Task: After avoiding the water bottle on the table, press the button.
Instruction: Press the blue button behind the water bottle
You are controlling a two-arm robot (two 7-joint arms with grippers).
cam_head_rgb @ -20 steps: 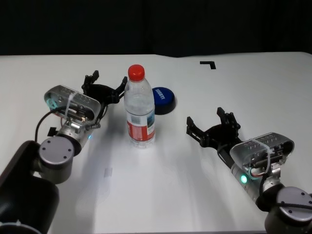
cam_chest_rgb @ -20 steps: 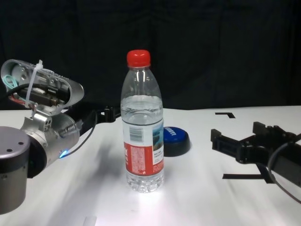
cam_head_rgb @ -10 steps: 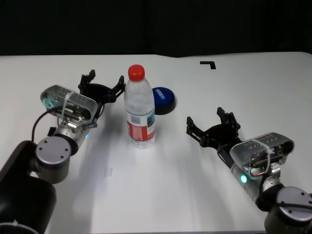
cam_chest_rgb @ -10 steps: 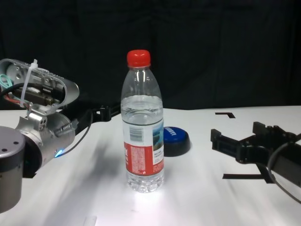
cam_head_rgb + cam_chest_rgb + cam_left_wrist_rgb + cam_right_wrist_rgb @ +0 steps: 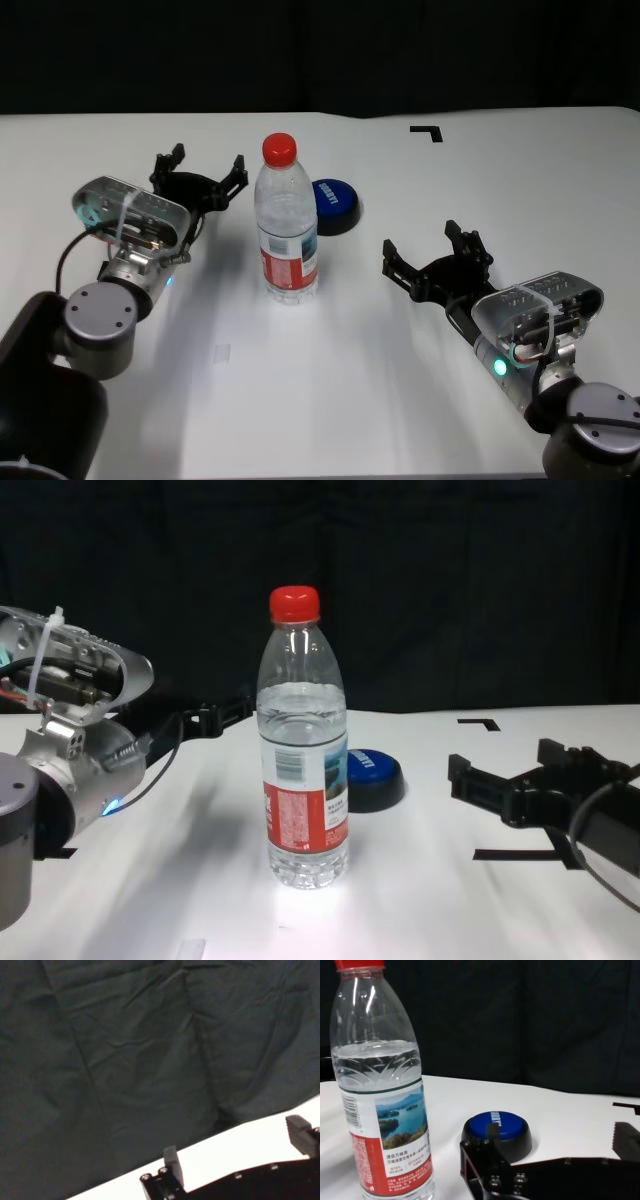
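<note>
Water in a tall clear plastic bottle with a red screw cap and a red-and-white label, the water bottle [image 5: 287,225], stands upright near the middle of the flat white table [image 5: 330,400], which carries thin black tape marks. Just behind the bottle and slightly to its right sits the button [image 5: 335,204], a low round dome with a blue top, white lettering and a black base; in the head view the bottle's shoulder overlaps the button's left edge, so whether the two touch cannot be told, though the right wrist view shows a gap of table between them. The black left gripper [image 5: 199,173] hovers to the left of the bottle at about the height of its upper half, its fingers spread wide apart and holding nothing; its right fingertip lies near the bottle without touching it. The left wrist view shows only those two finger ends against a dark cloth backdrop and a strip of table. The black right gripper [image 5: 432,252] sits low over the table to the right of the bottle and nearer the robot than the button, well apart from both, its fingers likewise spread open and empty, pointing toward the bottle and button.
</note>
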